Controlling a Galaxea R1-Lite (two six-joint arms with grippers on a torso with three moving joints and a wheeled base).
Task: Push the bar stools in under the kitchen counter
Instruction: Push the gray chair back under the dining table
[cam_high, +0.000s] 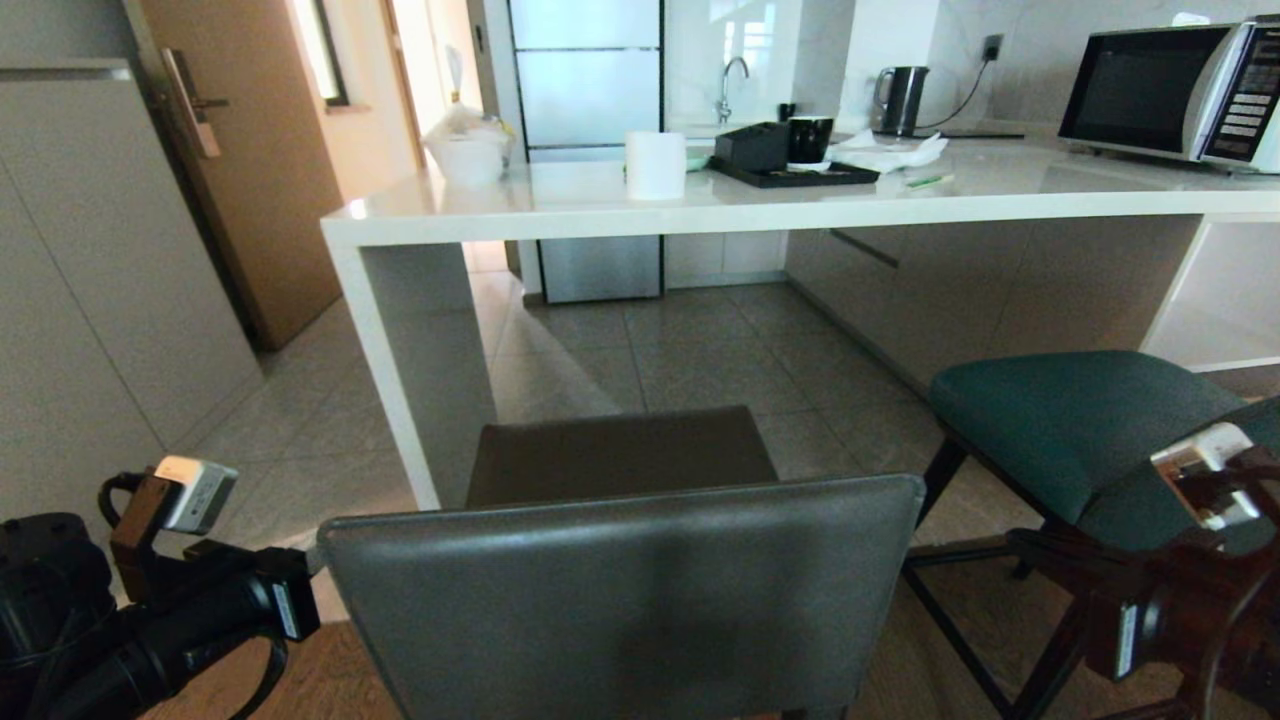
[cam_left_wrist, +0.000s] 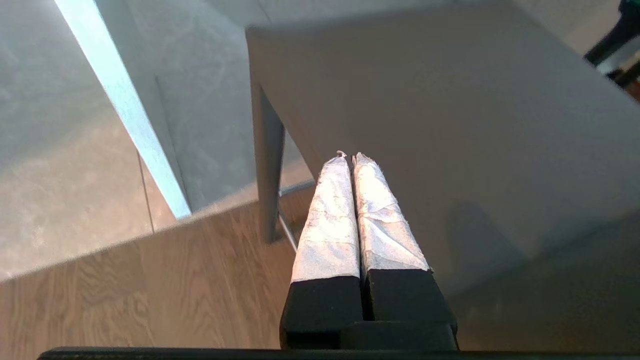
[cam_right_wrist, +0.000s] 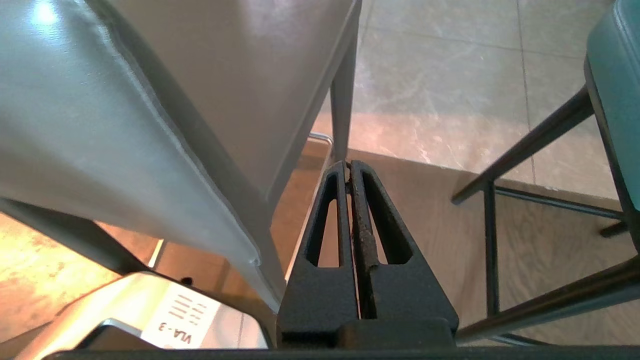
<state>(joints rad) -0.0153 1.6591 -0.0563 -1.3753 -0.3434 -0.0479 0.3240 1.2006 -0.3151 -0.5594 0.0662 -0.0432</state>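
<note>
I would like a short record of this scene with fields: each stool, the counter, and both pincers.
grey stool: nearest the camera, back toward the robot, seat in front of the counter edge
teal stool: to the right, out from the counter
kitchen counter: white top, carries a black tray and a paper roll
left pincer: shut, at the grey stool's left side
right pincer: shut, between the two stools

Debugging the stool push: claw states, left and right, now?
Left claw: closed, holding nothing.
Right claw: closed, holding nothing.
</note>
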